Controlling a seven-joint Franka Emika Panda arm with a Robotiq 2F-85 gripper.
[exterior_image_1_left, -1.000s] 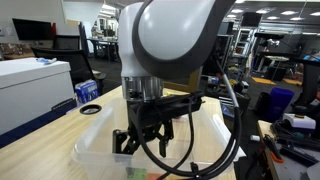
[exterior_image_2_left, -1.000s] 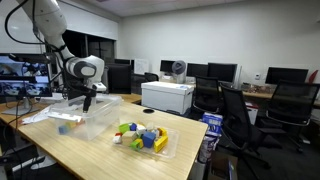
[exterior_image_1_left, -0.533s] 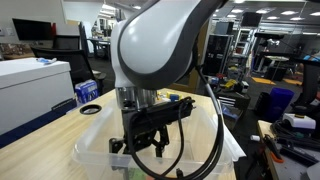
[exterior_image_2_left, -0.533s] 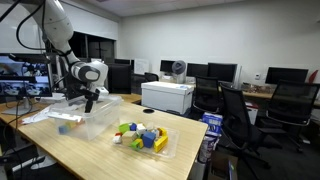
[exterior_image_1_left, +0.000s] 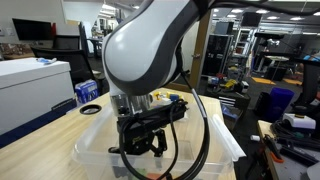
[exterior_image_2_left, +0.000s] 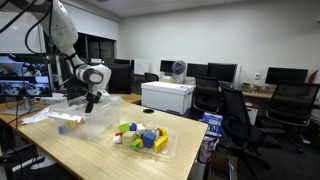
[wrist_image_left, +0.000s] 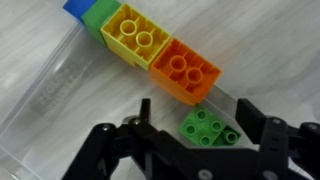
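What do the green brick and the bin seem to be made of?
Green brick: likely hard moulded plastic, slightly glossy, judging by its even colour and round studs with soft highlights. Bin: probably clear, smooth plastic, since the grain of the table shows through its wall and floor.

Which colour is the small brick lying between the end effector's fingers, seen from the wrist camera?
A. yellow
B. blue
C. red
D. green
D: in the wrist view a small green brick lies between the open fingers of the end effector, just below the orange brick.
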